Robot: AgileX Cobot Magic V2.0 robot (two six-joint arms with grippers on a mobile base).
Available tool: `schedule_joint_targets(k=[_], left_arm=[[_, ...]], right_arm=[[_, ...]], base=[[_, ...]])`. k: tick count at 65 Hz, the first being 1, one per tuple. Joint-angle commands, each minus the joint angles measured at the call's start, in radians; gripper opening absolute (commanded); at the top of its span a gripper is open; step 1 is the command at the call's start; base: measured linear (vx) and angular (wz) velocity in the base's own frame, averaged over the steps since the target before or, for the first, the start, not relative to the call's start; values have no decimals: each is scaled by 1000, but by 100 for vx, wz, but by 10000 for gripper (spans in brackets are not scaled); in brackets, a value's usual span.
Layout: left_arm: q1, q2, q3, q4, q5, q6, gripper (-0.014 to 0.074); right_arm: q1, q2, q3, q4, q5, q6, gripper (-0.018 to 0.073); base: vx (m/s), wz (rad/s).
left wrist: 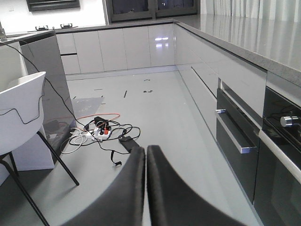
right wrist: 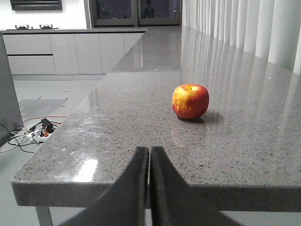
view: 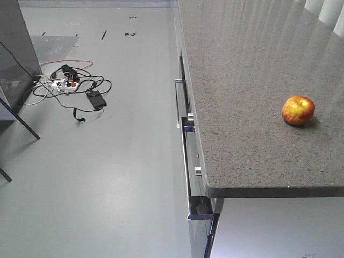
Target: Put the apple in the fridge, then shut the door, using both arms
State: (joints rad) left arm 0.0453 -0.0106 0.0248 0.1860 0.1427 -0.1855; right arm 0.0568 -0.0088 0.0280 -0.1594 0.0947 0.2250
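Apple resting free on the speckled counter, well in from its near edge. Probably firm, light and glossy-slick; best gripped across its widest girth. Right claw, short of it, pressed together and empty; left claw likewise, above the floor.

red-yellow apple, grey speckled counter

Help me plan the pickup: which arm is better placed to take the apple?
Right. The right gripper, shut, faces the apple on the countertop; the left gripper, also shut, looks over the floor, with no apple in its view.
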Motion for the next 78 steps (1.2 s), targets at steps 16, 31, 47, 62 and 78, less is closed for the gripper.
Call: schedule_joint_targets(k=[16,31,47,62,78], left_arm=[[-7,-16,-20,-2,-66,-6,-7],[-7,-16,-20,-2,-66,-6,-7],[-7,-16,-20,-2,-66,-6,-7],[-7,-16,-20,-2,-66,-6,-7],[-7,-16,-20,-2,-66,-6,-7]], right_arm=[[-5,-10,4,-5,-75,2,-3],[-5,-10,4,-5,-75,2,-3],[-5,-10,4,-5,-75,2,-3],[-5,-10,4,-5,-75,2,-3],[-5,-10,4,0,-111,13,-3]], base=[[0,0],[0,0],[0,0],[0,0],[0,0]])
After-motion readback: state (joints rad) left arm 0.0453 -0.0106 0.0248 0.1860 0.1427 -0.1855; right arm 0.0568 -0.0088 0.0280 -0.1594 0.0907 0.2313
